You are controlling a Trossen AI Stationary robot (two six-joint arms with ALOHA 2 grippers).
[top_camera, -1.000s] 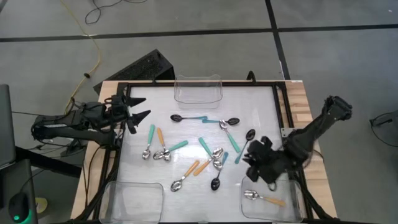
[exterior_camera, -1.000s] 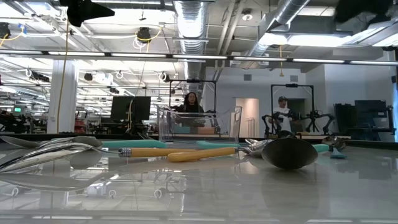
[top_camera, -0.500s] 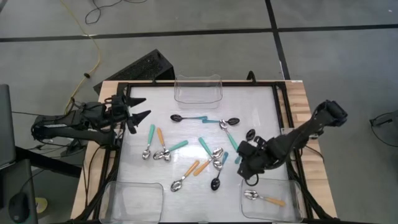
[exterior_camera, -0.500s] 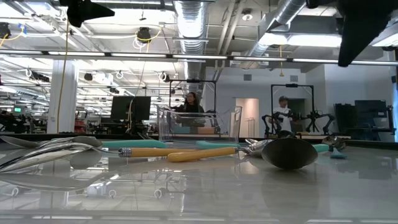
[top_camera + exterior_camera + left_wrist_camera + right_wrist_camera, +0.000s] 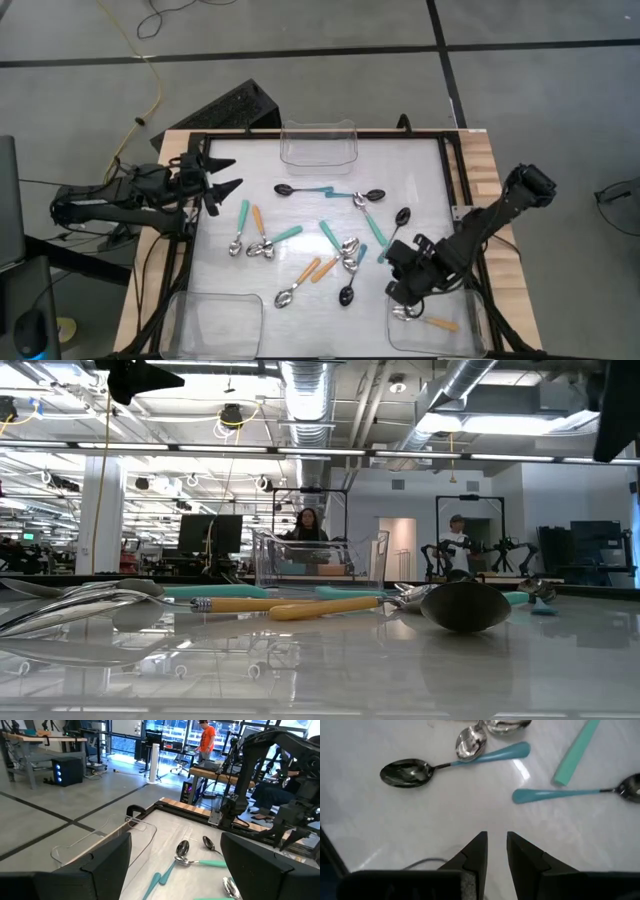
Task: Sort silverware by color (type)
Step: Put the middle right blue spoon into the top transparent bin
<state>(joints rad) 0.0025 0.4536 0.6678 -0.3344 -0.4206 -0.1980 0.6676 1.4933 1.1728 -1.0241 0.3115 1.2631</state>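
The left end effector (image 5: 222,175) hangs over the counter's left edge with its fingers spread wide and nothing between them, well apart from the work. The counter (image 5: 300,200) is a glossy white sheet inside a dark frame, with a clear bin (image 5: 318,142) at the far edge, another (image 5: 212,322) at the near left corner and a third (image 5: 462,305) at the near right.

The spoons lie scattered across the middle. Toward the left sit a teal-handled one (image 5: 241,225) and an orange-handled one (image 5: 258,230) side by side; in the centre is a loose heap (image 5: 345,250) of silver bowls and mixed handles, with two orange spoons (image 5: 305,275) just nearer. One orange spoon (image 5: 425,318) already lies in the near right bin.

The right end effector (image 5: 405,278) hovers at that bin's inner edge, its fingers (image 5: 475,857) narrowed to a slim gap and holding nothing. The closest unsorted spoon is the black-bowled one (image 5: 350,285), just beyond the end effector in the high view, its blue handle running toward the near edge and ending by the fingers. In the right wrist view it lies ahead of the fingertips, long axis crosswise to the gap (image 5: 450,765). The right arm is clearly the nearer, so I judge the next pick is its job, and the fingers would need to open first.

Beyond the counter is an open workshop with bright ceiling lights, desks and two people (image 5: 308,525) far off.
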